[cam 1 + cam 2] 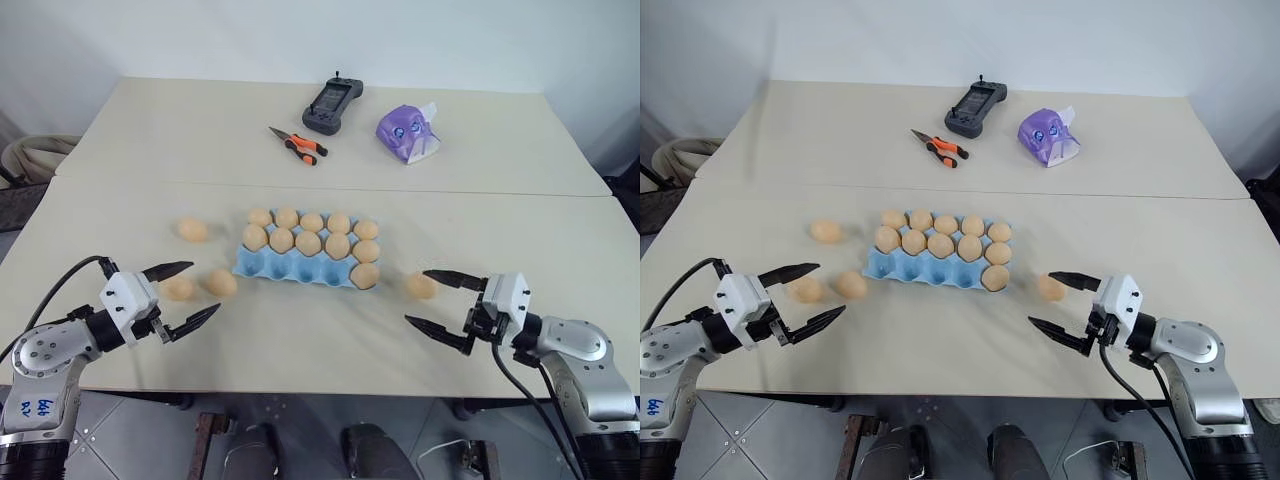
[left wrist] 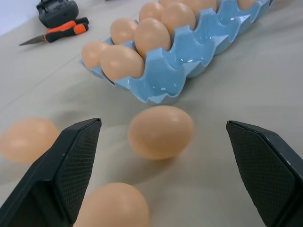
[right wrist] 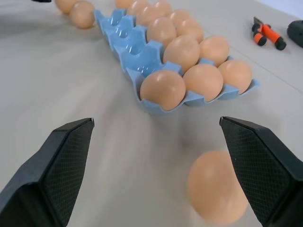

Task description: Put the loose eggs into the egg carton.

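Observation:
The light blue egg carton (image 1: 290, 268) lies mid-table; its two far rows are full of eggs, and its near row holds one egg at the right end. Three loose eggs lie to its left (image 1: 192, 230), (image 1: 178, 289), (image 1: 220, 282), and one to its right (image 1: 421, 286). My left gripper (image 1: 203, 288) is open and empty, level over the table, with an egg (image 2: 161, 131) just ahead between its fingers and the carton (image 2: 165, 75) beyond. My right gripper (image 1: 416, 297) is open and empty. The right-hand egg (image 3: 218, 191) lies close to one of its fingers.
At the far side lie orange-handled pliers (image 1: 297, 146), a black controller (image 1: 332, 105) and a purple tissue pack (image 1: 407, 133). A seam between two tabletops runs behind the carton. The table's near edge is just under both arms.

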{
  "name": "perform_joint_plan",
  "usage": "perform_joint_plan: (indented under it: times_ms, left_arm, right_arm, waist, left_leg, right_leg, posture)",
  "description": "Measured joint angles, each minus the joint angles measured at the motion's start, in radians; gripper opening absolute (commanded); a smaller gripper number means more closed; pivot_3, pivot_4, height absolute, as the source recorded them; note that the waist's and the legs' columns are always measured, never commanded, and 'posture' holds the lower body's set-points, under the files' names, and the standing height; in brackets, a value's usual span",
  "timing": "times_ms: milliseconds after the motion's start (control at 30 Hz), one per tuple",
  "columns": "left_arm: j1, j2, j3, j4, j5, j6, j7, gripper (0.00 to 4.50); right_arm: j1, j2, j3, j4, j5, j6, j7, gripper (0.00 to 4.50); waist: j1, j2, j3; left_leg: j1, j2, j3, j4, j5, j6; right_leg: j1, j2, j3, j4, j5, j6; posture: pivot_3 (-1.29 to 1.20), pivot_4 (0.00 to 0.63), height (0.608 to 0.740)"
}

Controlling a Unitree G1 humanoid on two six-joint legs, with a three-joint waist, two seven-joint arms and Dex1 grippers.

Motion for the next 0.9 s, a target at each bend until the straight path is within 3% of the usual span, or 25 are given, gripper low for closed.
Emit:
perform_joint_plan:
  times_ms: [233,400,567,700,900]
  left_arm:
    - [-0.038,0.002,-0.023,-0.003,-0.035,0.051,-0.028,4.5]
    - [-0.097,-0.007,-0.115,-0.032,-0.061,0.078,-0.098,4.5]
    - [-0.183,-0.041,-0.183,-0.034,-0.063,0.097,-0.12,4.5]
    - [-0.221,-0.066,-0.251,-0.026,-0.063,0.097,-0.179,4.5]
    - [-0.303,-0.08,-0.294,0.014,-0.067,0.1,-0.245,4.5]
  right_arm:
    - [-0.022,0.003,-0.007,0.015,0.003,0.005,-0.026,4.45]
    - [0.007,0.0,-0.123,0.018,0.036,0.031,-0.101,4.45]
    - [0.216,-0.001,-0.237,-0.013,0.055,0.053,-0.13,4.45]
    - [0.334,-0.001,-0.257,-0.013,0.054,0.057,-0.128,4.45]
    - [0.26,0.0,-0.211,-0.032,0.047,0.079,-0.14,4.45]
  waist:
    - [0.0,0.0,0.0]
    - [0.013,0.0,0.0]
    - [0.035,0.001,0.0]
    - [0.021,0.001,-0.001]
    - [-0.002,0.001,-0.001]
  left_leg:
    - [0.0,0.0,0.0,0.0,0.0,0.0]
    - [0.0,-0.001,0.0,0.001,0.0,0.0]
    - [0.0,-0.003,-0.001,0.0,0.0,0.0]
    - [0.001,-0.004,0.002,0.001,0.0,0.001]
    - [0.004,-0.004,0.001,0.002,0.003,0.002]
  right_leg:
    - [0.0,0.0,0.0,0.0,0.0,0.0]
    - [0.0,0.001,-0.001,0.0,0.0,0.0]
    - [0.001,0.002,-0.001,-0.001,0.0,0.0]
    - [0.001,0.003,0.001,0.0,0.001,0.002]
    - [0.002,0.002,0.001,0.005,0.003,0.002]
  posture:
    - [0.0,0.15,0.74]
    - [0.0,0.15,0.74]
    - [0.0,0.15,0.74]
    - [0.0,0.15,0.74]
    - [0.0,0.15,0.74]
